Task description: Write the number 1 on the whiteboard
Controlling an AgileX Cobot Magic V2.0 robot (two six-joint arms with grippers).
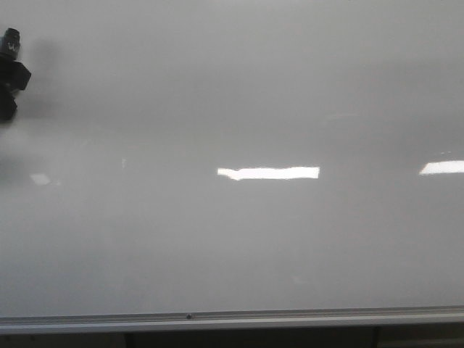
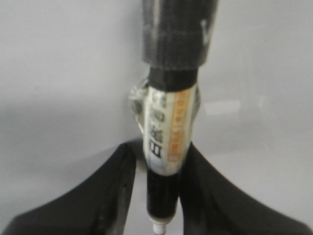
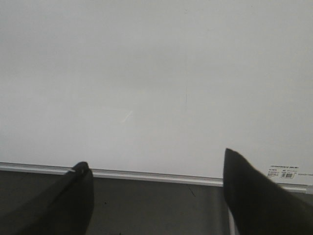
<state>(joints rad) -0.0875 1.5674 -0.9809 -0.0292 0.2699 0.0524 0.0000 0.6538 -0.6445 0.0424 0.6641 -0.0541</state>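
Note:
The whiteboard (image 1: 239,94) fills the front view, glossy pale grey, with a silver strip (image 1: 217,317) along its bottom edge. No black stroke of the number 1 shows in the front view. In the right wrist view a faint thin near-vertical hairline (image 3: 186,96) lies on the board (image 3: 146,58); I cannot tell if it is marker ink. My left gripper (image 2: 159,149) is shut on a black marker with a white and orange label (image 2: 168,129), held in front of the board. Part of the left arm (image 1: 10,72) shows at the far left. My right gripper (image 3: 156,159) is open and empty.
Bright rectangular light reflections (image 1: 268,172) lie on the board's middle and right edge (image 1: 442,167). A small printed label (image 3: 284,171) sits near the board's lower corner. A dark surface (image 3: 156,205) lies below the silver strip (image 3: 146,174).

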